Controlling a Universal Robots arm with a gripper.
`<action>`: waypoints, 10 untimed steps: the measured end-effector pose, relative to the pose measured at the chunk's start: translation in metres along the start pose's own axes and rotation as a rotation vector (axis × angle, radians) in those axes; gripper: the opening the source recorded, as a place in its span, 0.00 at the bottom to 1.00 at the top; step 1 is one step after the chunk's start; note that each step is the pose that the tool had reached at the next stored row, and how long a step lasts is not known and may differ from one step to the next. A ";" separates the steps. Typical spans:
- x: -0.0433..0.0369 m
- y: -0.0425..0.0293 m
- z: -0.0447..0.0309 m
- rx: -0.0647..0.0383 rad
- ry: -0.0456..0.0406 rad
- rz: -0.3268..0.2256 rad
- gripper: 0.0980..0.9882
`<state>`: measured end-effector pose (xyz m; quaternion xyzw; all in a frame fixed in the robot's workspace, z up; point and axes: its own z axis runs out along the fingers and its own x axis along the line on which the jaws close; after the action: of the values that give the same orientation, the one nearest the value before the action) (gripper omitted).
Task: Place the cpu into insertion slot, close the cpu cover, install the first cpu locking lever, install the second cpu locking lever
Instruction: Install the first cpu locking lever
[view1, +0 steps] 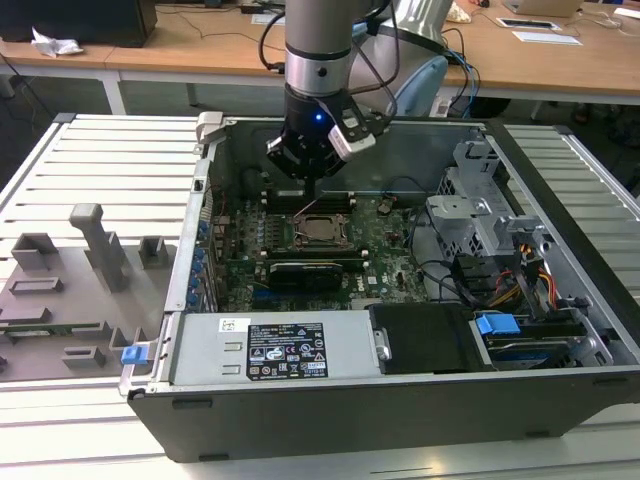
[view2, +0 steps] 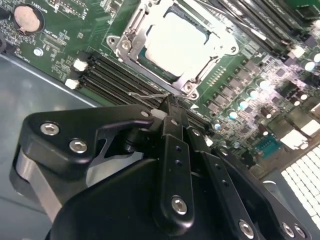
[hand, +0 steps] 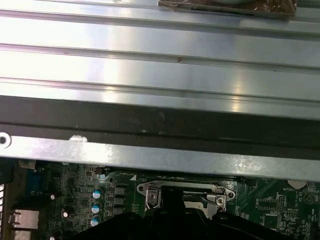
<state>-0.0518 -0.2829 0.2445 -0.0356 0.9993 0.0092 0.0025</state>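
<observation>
The cpu (view2: 176, 39), silver-topped, lies in the insertion slot (view1: 322, 229) on the green motherboard (view1: 385, 250). The silvery cpu cover (view2: 126, 44) is folded down around it as a frame. My gripper (view2: 171, 102) hovers just beside the socket's edge, above the memory slots. Its fingers are shut on a thin wire locking lever (view2: 146, 94) that sticks out sideways from their tips. In the exterior view the gripper (view1: 310, 190) hangs over the far edge of the socket. The first wrist view has the insertion slot (hand: 185, 196) under the black gripper body.
The board sits inside an open computer case (view1: 200, 250). A long black graphics card (view1: 305, 272) lies nearer the camera than the socket, with the power supply (view1: 270, 350) nearer still. Drive cage (view1: 470, 210) and cables (view1: 480, 285) crowd the exterior view's right. Memory slots (view2: 112, 75) run beside the socket.
</observation>
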 end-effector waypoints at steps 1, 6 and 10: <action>-0.0011 0.0003 0.0006 0.000 0.0000 0.000 0.01; -0.0044 0.0035 0.0041 0.000 0.0000 -0.012 0.01; -0.0087 0.0079 0.0059 0.000 0.0003 -0.016 0.01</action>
<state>-0.0437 -0.2743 0.2388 -0.0435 0.9990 0.0090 0.0025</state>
